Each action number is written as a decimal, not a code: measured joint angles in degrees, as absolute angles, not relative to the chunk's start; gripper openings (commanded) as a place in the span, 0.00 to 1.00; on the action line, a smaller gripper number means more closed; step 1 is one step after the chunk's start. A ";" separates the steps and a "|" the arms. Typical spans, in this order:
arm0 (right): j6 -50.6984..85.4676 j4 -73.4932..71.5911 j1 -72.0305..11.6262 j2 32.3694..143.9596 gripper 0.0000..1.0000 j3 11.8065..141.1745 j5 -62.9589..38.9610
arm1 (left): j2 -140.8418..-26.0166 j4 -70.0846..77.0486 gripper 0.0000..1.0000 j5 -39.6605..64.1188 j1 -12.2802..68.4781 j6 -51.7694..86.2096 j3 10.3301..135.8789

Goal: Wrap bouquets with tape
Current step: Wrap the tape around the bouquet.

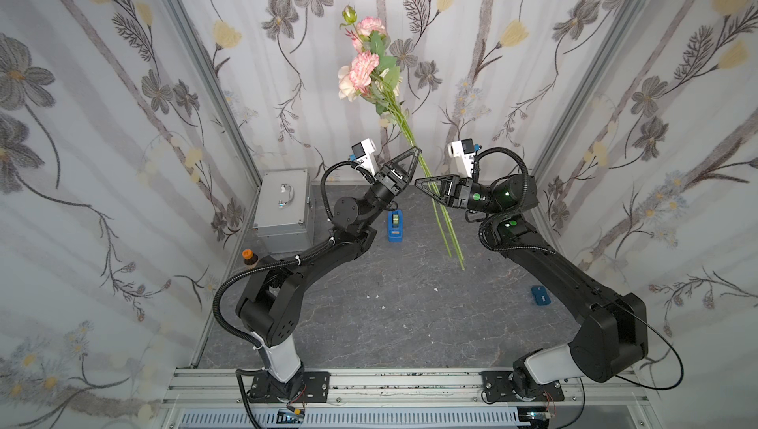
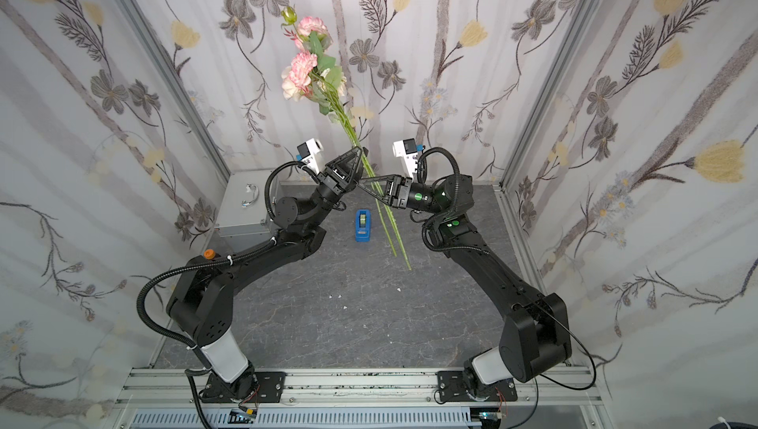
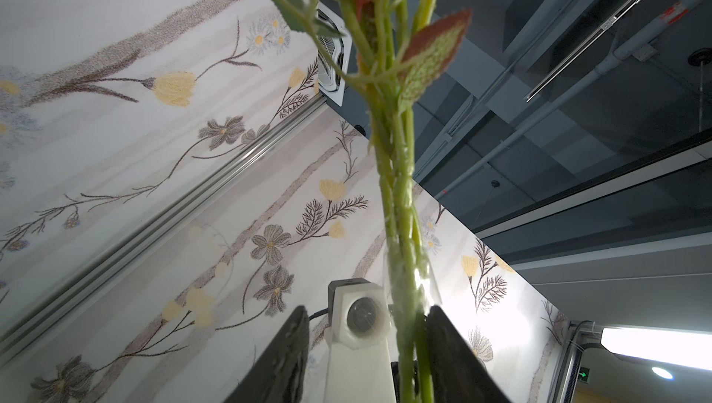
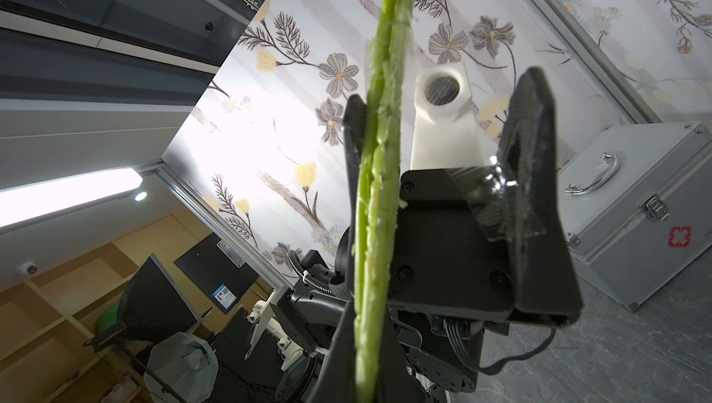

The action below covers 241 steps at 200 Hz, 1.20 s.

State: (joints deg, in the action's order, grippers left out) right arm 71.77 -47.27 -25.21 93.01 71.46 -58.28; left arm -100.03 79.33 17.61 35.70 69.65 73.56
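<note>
Right hand (image 1: 417, 181) grips the bouquet (image 1: 363, 70) stems steady so the open left hand (image 1: 418, 151), straddling them, can stick its tape strip (image 4: 501, 204).

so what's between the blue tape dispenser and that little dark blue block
The lower ends of the bouquet's stems cross the stretch between the tape dispenser and the dark blue block, seen in a top view; otherwise only bare floor.
</note>
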 measured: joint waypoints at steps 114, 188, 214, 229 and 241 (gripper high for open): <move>67.57 -43.83 -24.38 91.50 0.00 71.02 -56.88 | -95.94 75.00 0.00 16.51 35.42 67.35 68.64; 47.70 -13.93 -24.71 90.08 0.00 76.38 -48.45 | -89.65 63.83 0.00 16.43 35.44 61.19 65.65; 38.98 -2.72 -26.61 91.68 0.00 81.28 -43.75 | -86.89 56.73 0.00 14.83 35.48 58.33 64.75; 33.36 2.22 -28.45 93.23 0.00 83.46 -40.62 | -86.04 52.40 0.00 13.63 35.53 56.71 65.73; 29.47 5.65 -29.89 94.08 0.00 84.16 -37.39 | -85.62 48.66 0.00 12.49 35.53 55.66 66.00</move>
State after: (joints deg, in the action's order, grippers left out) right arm 29.47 5.65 -29.89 94.08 84.16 -37.39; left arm -85.62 48.66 12.49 35.53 55.66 66.00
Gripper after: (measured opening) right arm 0.076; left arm 0.063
